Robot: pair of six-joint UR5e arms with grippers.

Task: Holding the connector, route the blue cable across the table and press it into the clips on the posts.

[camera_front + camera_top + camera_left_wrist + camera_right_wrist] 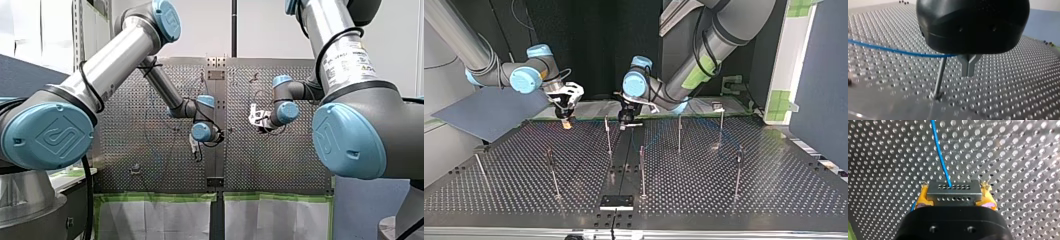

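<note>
Near eleven o'clock on worktop (749, 200), top view: connector (953, 192) clamped in right jaws to lead blue cable (941, 157) out at twelve; left jaws pinched together beside post (939, 75), seemingly steadying cable from nine o'clock.

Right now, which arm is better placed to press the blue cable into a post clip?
Left, I judge. My left gripper hangs beside a post, with the blue cable running up to its shut fingers. My right gripper is shut on the connector, so it is occupied.
</note>
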